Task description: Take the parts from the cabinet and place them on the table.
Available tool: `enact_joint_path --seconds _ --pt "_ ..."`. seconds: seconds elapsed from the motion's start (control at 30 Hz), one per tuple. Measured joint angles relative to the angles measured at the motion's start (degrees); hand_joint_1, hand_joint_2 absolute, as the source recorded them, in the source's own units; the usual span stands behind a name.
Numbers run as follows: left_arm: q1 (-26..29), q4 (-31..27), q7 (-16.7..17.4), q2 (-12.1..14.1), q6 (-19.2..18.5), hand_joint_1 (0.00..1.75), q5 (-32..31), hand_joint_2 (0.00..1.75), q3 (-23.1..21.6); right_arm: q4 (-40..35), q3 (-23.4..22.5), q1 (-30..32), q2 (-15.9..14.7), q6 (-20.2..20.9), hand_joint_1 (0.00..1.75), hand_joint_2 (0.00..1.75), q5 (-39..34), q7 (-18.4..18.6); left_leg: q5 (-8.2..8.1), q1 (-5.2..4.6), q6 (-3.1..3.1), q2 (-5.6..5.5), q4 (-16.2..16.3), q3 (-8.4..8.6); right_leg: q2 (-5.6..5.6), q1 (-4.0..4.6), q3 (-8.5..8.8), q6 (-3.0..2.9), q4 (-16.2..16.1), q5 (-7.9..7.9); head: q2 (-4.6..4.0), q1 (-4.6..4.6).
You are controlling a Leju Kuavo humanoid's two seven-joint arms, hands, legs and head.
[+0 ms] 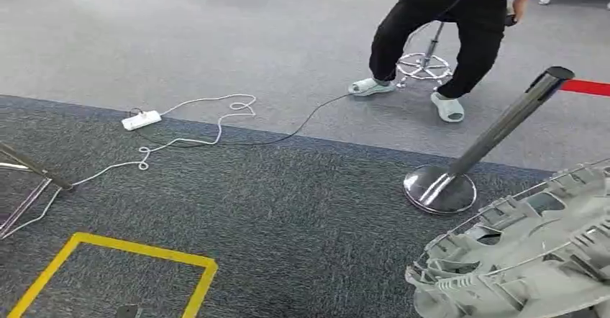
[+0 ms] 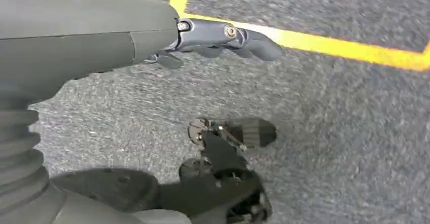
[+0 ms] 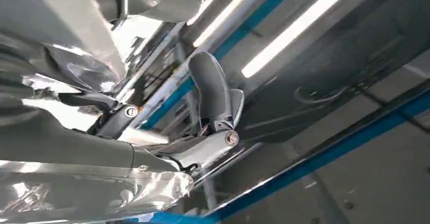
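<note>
The right hand [image 3: 203, 127] grips the grey moulded part [image 1: 525, 260] from beneath, its thumb hooked over an edge, probably to steady it in transit. The left hand [image 2: 223, 39] hangs with loosely curled fingers holding nothing, just above yellow floor tape [image 2: 324, 44]. Well beyond, a chrome stanchion [image 1: 475, 152] and a person [image 1: 446, 23] stand, no tabletop reached yet

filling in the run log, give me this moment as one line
phase: carrying | right hand: holds grey part | left hand: empty, hanging over carpet | nearby: person, stanchion, power strip
</note>
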Motion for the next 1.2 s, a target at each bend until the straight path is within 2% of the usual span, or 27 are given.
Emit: enact_joint_path --seconds 0.03,0.07,0.1,0.13,0.2,0.23,0.27,0.3,0.4,0.43,0.47,0.5,0.57,0.6,0.63,0.67,0.7,0.73,0.77,0.8,0.93,0.97,1.0,1.03,1.1,1.13,1.2 --pt "-0.2 0.0 0.2 0.0 0.1 0.0 0.2 1.75 0.0 0.0 0.0 0.1 0.0 0.2 1.75 1.75 0.3 0.0 0.0 0.02 0.03 -0.86 0.0 0.0 0.97 -0.02 -2.59 0.1 5.1 -2.26 -0.02 0.46" --pt "-0.2 0.0 0.5 -0.1 0.0 0.0 0.3 1.75 0.0 0.0 0.0 0.3 0.0 0.2 1.75 1.75 0.4 0.0 -0.01 0.02 0.04 -1.61 0.0 -0.06 1.2 -0.02 -4.94 0.21 9.5 -3.96 -0.02 0.5" --pt "-0.2 0.0 0.9 -0.2 0.0 0.0 0.2 1.75 0.0 0.0 0.0 0.4 0.0 0.2 1.75 1.75 0.4 0.0 -0.01 0.01 0.04 -2.42 0.1 -0.01 1.29 -0.01 -6.55 0.24 12.2 -4.49 -0.02 0.44" --pt "0.0 0.0 1.2 -0.3 0.0 0.0 -0.1 1.75 0.0 0.0 0.0 0.5 0.0 0.5 1.75 1.75 0.4 0.0 -0.01 0.02 0.03 -3.21 0.1 0.05 1.3 -0.03 -6.98 0.25 12.4 -3.62 -0.02 0.48" --pt "0.1 0.0 2.5 -0.7 0.1 0.0 -0.2 1.75 0.0 0.0 0.0 0.3 0.0 1.6 1.75 1.75 0.7 0.4 -0.02 0.23 -0.15 -5.03 0.1 0.31 1.58 -0.28 -4.01 0.34 5.1 1.5 -0.02 0.44" --pt "0.1 0.0 2.8 -0.8 0.1 0.0 -0.2 1.75 0.0 0.0 0.0 0.2 0.0 2.0 1.75 1.75 0.9 0.6 -0.04 0.44 -0.46 -5.91 0.3 0.42 2.69 -0.63 -1.43 0.54 -0.3 4.21 -0.02 0.46" --pt "0.1 0.0 2.8 -0.8 0.1 0.0 -0.2 1.75 0.0 0.0 0.0 0.1 0.0 2.2 1.75 1.75 1.1 0.7 -0.07 0.45 -0.86 -6.56 0.3 0.29 5.83 -1.3 0.17 0.97 -3.9 4.8 -0.02 0.55" --pt "0.0 0.0 2.8 -0.7 0.1 0.0 -0.2 1.75 0.0 0.0 0.0 0.1 0.0 2.3 1.75 1.75 1.3 0.8 -0.16 0.19 -1.19 -7.3 1.0 -0.16 6.78 -1.44 0.66 0.73 -5.1 4.35 -0.02 0.61" --pt "0.5 0.0 2.7 -0.7 0.1 0.0 0.0 1.75 0.0 -0.1 0.2 -0.2 0.0 2.5 1.75 1.75 1.6 1.3 0.76 0.59 -2.23 -8.81 0.0 -0.7 4.9 -0.86 0.41 -0.67 -4.7 4.74 -0.02 0.39" --pt "0.6 0.0 2.6 -0.7 0.0 0.0 0.0 1.75 0.0 -0.1 0.3 -0.4 0.0 2.5 1.75 1.75 1.5 1.4 0.55 0.6 -2.37 -8.45 0.3 -0.86 4.1 -1.15 0.5 -1.15 -5.1 5.01 -0.02 0.39" --pt "0.6 0.0 2.4 -0.7 0.0 0.0 0.0 1.75 0.0 -0.2 0.4 -0.4 0.0 2.6 1.75 1.75 1.5 1.4 -0.41 0.22 -2.63 -5.4 1.3 -1.27 3.58 -1.04 0.58 -1.54 -5.2 5.03 -0.02 0.07" --pt "0.4 0.0 2.3 -0.8 0.0 0.0 0.0 1.75 0.0 -0.2 0.5 -0.4 0.0 2.6 1.75 1.75 1.4 1.4 -2.34 0.22 -2.86 -3.48 4.1 -2.65 2.9 -0.89 0.57 -1.87 -5.2 5.0 -0.02 -0.29" --pt "0.0 0.0 2.3 -1.0 -0.1 0.0 -0.1 1.75 0.0 -0.3 0.6 -0.4 0.0 2.8 1.75 1.75 1.4 1.4 -6.8 0.38 -3.1 -2.14 13.4 -7.09 1.08 -0.54 0.51 -2.22 -5.2 4.91 -0.02 -0.26" --pt "0.0 0.0 2.3 -1.1 -0.1 0.0 -0.1 1.75 0.0 -0.3 0.7 -0.5 0.0 2.9 1.75 1.75 1.3 1.4 -7.97 0.4 -3.1 -2.01 16.8 -8.75 0.31 -0.43 0.48 -2.27 -5.2 4.88 -0.02 -0.22" --pt "0.0 0.0 2.1 -1.1 -0.1 0.0 -0.1 1.75 0.0 -0.3 0.8 -0.5 0.0 2.9 1.75 1.75 1.2 1.4 -7.72 0.4 -3.05 -2.0 17.7 -9.23 -0.37 -0.31 0.5 -2.31 -5.2 4.85 -0.02 -0.24" --pt "0.1 0.0 1.7 -1.1 -0.2 0.0 0.0 1.75 0.0 -0.3 1.1 -0.6 0.0 2.9 1.75 1.75 1.2 1.4 -6.33 0.37 -2.89 -1.99 16.3 -8.42 -1.08 -0.21 0.51 -2.37 -5.2 4.81 -0.02 -0.24" --pt "0.1 0.0 1.5 -1.1 -0.2 0.0 0.0 1.75 0.0 -0.3 1.3 -0.7 0.0 2.9 1.75 1.75 1.2 1.4 -4.29 0.32 -2.65 -1.85 13.0 -6.59 -1.69 -0.14 0.57 -2.35 -5.2 4.78 -0.02 -0.26" --pt "0.1 0.0 1.3 -1.0 -0.2 0.0 0.0 1.75 0.0 -0.3 1.5 -0.9 0.0 2.9 1.75 1.75 1.2 1.4 -1.95 0.12 -2.29 -0.94 8.0 -3.79 -2.32 -0.06 0.74 -2.27 -5.2 4.69 -0.02 -0.22" --pt "0.0 0.0 1.3 -1.0 -0.2 0.0 0.0 1.75 0.0 -0.3 1.7 -1.0 0.0 2.9 1.75 1.75 1.2 1.4 -0.36 -0.36 -1.72 2.0 3.3 -0.93 -2.88 0.01 0.99 -2.15 -5.2 4.59 -0.02 -0.26" --pt "-0.3 0.0 1.3 -1.0 -0.2 0.0 0.0 1.75 0.0 -0.3 1.8 -1.0 0.0 3.0 1.75 1.75 1.3 1.4 -0.87 -1.08 -1.53 4.95 0.5 0.39 -3.46 0.47 1.01 -1.71 -4.9 4.27 -0.02 -0.26" --pt "-0.2 0.0 1.3 -1.0 -0.2 0.0 0.0 1.75 0.0 -0.2 2.2 -1.6 0.0 3.6 1.75 1.75 1.7 1.9 -0.58 -0.95 -0.55 1.81 -0.1 0.19 -6.22 0.64 1.76 -0.82 -5.5 3.95 -0.02 -0.22" --pt "0.1 0.0 1.3 -1.2 -0.2 0.0 0.0 1.75 0.0 -0.2 2.3 -1.7 0.0 3.7 1.75 1.75 1.8 1.9 -0.24 -0.39 -0.3 1.25 -0.5 0.58 -4.93 0.34 1.59 -0.42 -5.0 3.52 -0.02 -0.09" --pt "0.0 0.0 1.3 -1.0 -0.2 0.0 0.0 1.75 0.0 -0.2 2.5 -1.8 0.0 3.8 1.75 1.75 1.7 1.9 -0.23 -0.18 -0.2 0.45 -0.5 0.67 -1.94 0.21 0.75 -0.11 -2.8 2.1 -0.02 0.1" --pt "-0.2 0.0 1.3 -0.9 -0.2 0.0 0.0 1.75 0.0 -0.2 2.5 -1.9 0.0 3.8 1.75 1.75 1.7 1.9 -0.14 -0.03 0.0 -0.26 -0.5 0.68 -0.49 0.08 -1.33 0.07 1.3 0.01 -0.02 0.28" --pt "-0.5 0.0 1.4 -1.0 -0.2 0.0 0.0 1.75 0.0 -0.2 2.5 -2.0 0.1 3.8 1.75 1.75 2.0 2.2 -0.14 0.0 0.1 -1.8 -0.5 0.63 0.76 -0.06 -5.77 0.39 9.6 -3.04 -0.02 0.55" --pt "-0.4 0.0 1.6 -1.0 -0.2 0.0 0.0 1.75 0.0 -0.1 2.6 -2.0 0.0 3.8 1.75 1.75 2.3 2.5 -0.14 0.02 0.1 -2.72 -0.5 0.7 1.03 -0.13 -7.1 0.47 11.5 -2.95 -0.02 0.55" --pt "-0.2 0.0 2.0 -1.1 -0.2 0.0 -0.2 1.75 0.0 0.0 2.9 -2.1 0.0 3.8 1.75 1.75 2.5 2.8 -0.19 0.17 -0.05 -4.4 -0.4 0.93 1.35 -0.3 -5.71 0.59 7.3 0.84 -0.02 0.55"
